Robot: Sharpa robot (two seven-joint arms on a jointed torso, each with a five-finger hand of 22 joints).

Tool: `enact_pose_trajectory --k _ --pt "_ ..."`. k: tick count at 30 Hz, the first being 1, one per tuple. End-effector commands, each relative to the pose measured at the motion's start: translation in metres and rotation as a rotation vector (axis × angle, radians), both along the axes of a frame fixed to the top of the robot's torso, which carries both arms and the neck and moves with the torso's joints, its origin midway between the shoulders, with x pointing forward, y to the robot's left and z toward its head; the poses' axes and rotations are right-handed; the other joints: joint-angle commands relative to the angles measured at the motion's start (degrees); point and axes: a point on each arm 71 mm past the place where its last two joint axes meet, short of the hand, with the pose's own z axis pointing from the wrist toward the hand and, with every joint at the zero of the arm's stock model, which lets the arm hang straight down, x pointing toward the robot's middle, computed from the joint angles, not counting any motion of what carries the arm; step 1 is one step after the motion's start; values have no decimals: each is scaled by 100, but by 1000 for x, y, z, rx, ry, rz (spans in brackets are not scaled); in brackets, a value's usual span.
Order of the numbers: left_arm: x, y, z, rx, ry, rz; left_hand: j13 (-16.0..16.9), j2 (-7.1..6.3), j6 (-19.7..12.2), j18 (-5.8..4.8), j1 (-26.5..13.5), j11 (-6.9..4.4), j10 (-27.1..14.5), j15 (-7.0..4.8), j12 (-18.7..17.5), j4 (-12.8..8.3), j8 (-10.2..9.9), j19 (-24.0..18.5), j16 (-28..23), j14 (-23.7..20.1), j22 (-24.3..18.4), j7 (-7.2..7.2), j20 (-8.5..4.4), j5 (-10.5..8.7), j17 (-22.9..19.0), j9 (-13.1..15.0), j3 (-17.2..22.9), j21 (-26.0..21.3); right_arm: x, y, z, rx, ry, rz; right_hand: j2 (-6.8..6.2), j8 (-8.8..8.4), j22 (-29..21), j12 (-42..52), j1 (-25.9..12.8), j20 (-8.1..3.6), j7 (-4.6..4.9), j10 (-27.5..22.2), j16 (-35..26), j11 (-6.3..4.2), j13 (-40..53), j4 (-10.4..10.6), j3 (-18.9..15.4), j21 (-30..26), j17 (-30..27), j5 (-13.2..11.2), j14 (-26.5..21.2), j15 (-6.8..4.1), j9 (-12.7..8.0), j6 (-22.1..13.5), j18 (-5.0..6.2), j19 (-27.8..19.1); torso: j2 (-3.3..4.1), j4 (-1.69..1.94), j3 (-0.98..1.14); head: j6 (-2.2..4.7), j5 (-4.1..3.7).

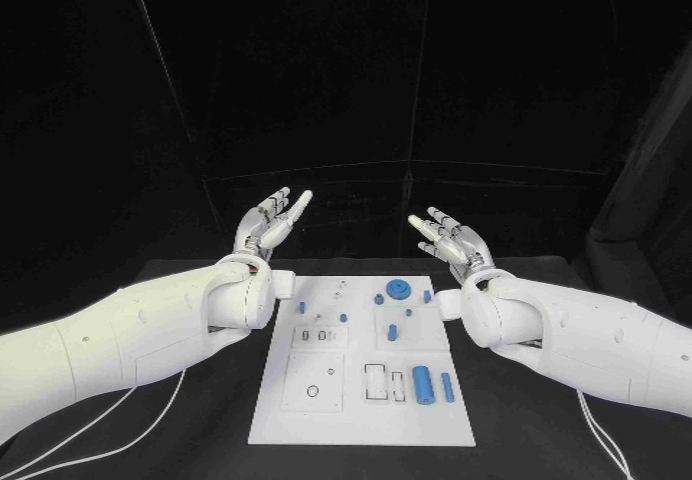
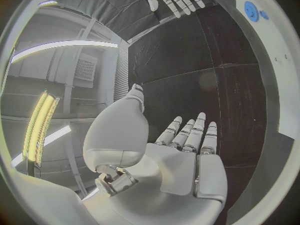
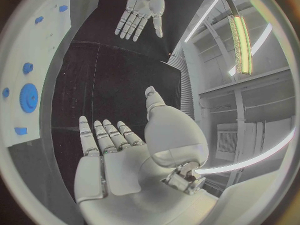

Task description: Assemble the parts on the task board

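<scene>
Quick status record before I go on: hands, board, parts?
left hand: open, raised beyond the board's far left corner, holding nothing
right hand: open, raised beyond the board's far right corner, holding nothing
board: flat in the middle of the table, between the arms
gear: blue, near the board's far edge
cylinder: blue, lying near the right edge
contact: neither hand touches the board

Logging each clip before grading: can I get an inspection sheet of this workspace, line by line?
Surface: black table, mostly bare around the board.
Job's things: white task board centred; blue gear, large blue cylinder and smaller blue parts lying on it.
Clutter: nothing seen.
Hands: left hand and right hand raised beyond the board's far edge, fingers apart, holding nothing.
Cables: white cables trailing under the left arm, another near the right arm.
Surroundings: black backdrop.
</scene>
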Motion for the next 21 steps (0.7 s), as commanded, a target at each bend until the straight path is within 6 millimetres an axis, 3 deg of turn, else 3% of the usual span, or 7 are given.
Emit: enact_pose_trajectory --k 1,5,8,15,19,20,21 --pt "4 -4 6 -60 -61 -74 18 16 129 152 254 101 96 52 51 85 39 37 48 163 14 625 95 44 26 21 -4 46 5 12 0 -19 15 209 47 67 43 80 595 54 743 427 76 146 40 -257 35 86 42 28 434 112 38 302 139 310 -1 -1 1 0 0" --pt "4 -4 7 -61 -63 -74 20 24 150 156 265 108 119 53 54 82 43 48 54 184 18 632 96 44 31 24 1 51 11 13 -1 -37 22 260 34 191 171 244 957 26 859 1474 304 276 128 -552 151 326 150 -80 1669 196 117 1010 371 1241 -1 -1 1 0 0" --pt "4 -4 7 -61 -63 -74 26 47 196 162 292 121 174 54 61 79 50 69 67 227 24 646 98 44 39 29 10 61 13 14 -1 -45 25 280 -22 416 300 550 1243 37 806 3156 642 176 231 -841 260 660 248 -125 3361 46 230 2158 606 2254 -1 -1 1 0 0" --pt "4 15 2 -84 -52 -69 79 134 727 129 523 216 733 105 145 42 146 320 234 822 78 724 104 37 126 86 64 151 22 -21 7 -388 -204 198 -13 580 298 579 1596 -1 653 4006 694 -18 200 -1283 486 871 223 -364 4233 -183 281 3566 791 2825 125 -1 18 15 -27" --pt "1 15 2 -94 -53 -84 219 211 1605 138 815 275 2023 124 443 -83 353 1152 613 2010 245 750 104 53 299 189 126 452 24 -24 13 -483 -255 225 4 587 291 516 1634 -141 550 4419 706 -146 194 -1523 584 1011 223 -441 4775 -338 271 4158 802 3240 191 13 28 48 -36" --pt "-1 15 2 -99 -50 -95 350 248 2436 231 1028 197 3267 1 770 -240 568 2259 842 2587 461 728 94 56 380 290 155 869 25 -24 15 -516 -272 234 18 548 277 460 1593 -195 536 4562 677 -188 188 -1613 611 1048 216 -443 4955 -406 258 4273 789 3384 234 24 29 66 -47" --pt "-2 14 2 -101 -49 -106 357 270 2774 290 1143 145 3519 -59 830 -338 644 2733 904 2789 546 697 90 49 396 322 176 1052 25 -25 16 -536 -281 240 16 544 278 457 1582 -235 516 4654 695 -206 195 -1651 623 1077 230 -430 5077 -429 260 4335 802 3464 264 32 26 67 -56"
